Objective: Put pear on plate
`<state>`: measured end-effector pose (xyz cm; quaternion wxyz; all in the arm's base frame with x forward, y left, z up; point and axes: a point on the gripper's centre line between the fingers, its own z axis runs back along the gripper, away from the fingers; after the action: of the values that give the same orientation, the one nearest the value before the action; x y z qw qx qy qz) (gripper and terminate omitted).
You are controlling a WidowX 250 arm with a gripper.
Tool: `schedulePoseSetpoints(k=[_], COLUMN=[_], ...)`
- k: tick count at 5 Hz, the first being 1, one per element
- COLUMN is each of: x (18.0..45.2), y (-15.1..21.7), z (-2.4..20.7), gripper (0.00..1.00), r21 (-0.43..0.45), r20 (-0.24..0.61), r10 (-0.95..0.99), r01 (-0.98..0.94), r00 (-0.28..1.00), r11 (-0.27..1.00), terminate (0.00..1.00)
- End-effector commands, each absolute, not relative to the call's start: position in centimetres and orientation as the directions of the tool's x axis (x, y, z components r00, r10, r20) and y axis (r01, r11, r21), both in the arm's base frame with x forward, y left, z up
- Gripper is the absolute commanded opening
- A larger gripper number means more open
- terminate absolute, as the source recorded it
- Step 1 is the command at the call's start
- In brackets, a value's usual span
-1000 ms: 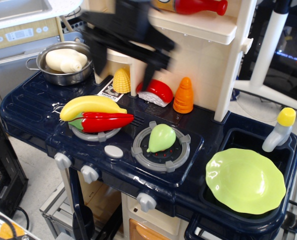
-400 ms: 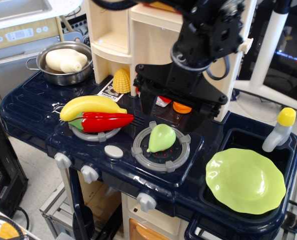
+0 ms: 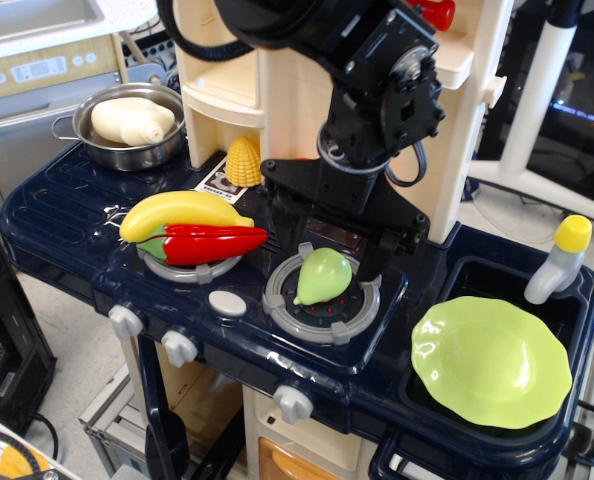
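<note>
The light-green pear (image 3: 322, 276) lies on the grey burner ring (image 3: 322, 300) at the middle of the toy stove. The lime-green scalloped plate (image 3: 491, 361) rests in the sink at the right. My black gripper (image 3: 327, 250) hangs open just above and behind the pear, with one finger (image 3: 282, 235) to its left and the other finger (image 3: 375, 258) to its right. The jaws straddle the pear's top and hold nothing.
A yellow banana (image 3: 182, 212) and a red chili (image 3: 202, 243) lie on the left burner. A metal pot (image 3: 132, 125) with a white bottle stands back left. A corn cob (image 3: 243, 161) is by the cream shelf. A yellow-capped faucet (image 3: 560, 262) stands behind the plate.
The arm has swung in from the upper left and come down. The open gripper now sits low over the pear, hiding the red and orange toys behind it.
</note>
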<state>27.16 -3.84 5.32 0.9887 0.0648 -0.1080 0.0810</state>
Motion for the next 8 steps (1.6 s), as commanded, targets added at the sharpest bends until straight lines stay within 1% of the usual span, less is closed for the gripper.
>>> schedulePoseSetpoints(k=[1, 2, 3, 4, 5, 6, 7, 8], x=[27.7, 27.5, 27.8, 28.5, 29.2, 29.6, 29.7, 29.2], y=[-3.8, -4.0, -5.8, -8.5, -11.3, -12.9, -13.7, -13.7], z=[3.8, 3.5, 4.8, 6.5, 6.4, 5.0, 5.1, 5.2], gripper=[1.00, 0.00, 0.00, 0.00, 0.00, 0.00, 0.00, 1.00], r21=[0.066, 0.055, 0.031, 0.048, -0.002, -0.022, 0.002, -0.053], r20=[0.245, 0.261, 0.247, 0.226, 0.217, 0.246, 0.242, 0.269], r10=[0.174, 0.200, 0.259, 0.305, 0.402, 0.457, 0.454, 0.467], r01=[-0.195, -0.221, -0.275, -0.323, -0.412, -0.467, -0.468, -0.471], r00=[0.954, 0.944, 0.934, 0.925, 0.889, 0.854, 0.858, 0.843], r11=[0.979, 0.974, 0.961, 0.945, 0.911, 0.884, 0.884, 0.881], terminate=[0.00, 0.00, 0.00, 0.00, 0.00, 0.00, 0.00, 0.00])
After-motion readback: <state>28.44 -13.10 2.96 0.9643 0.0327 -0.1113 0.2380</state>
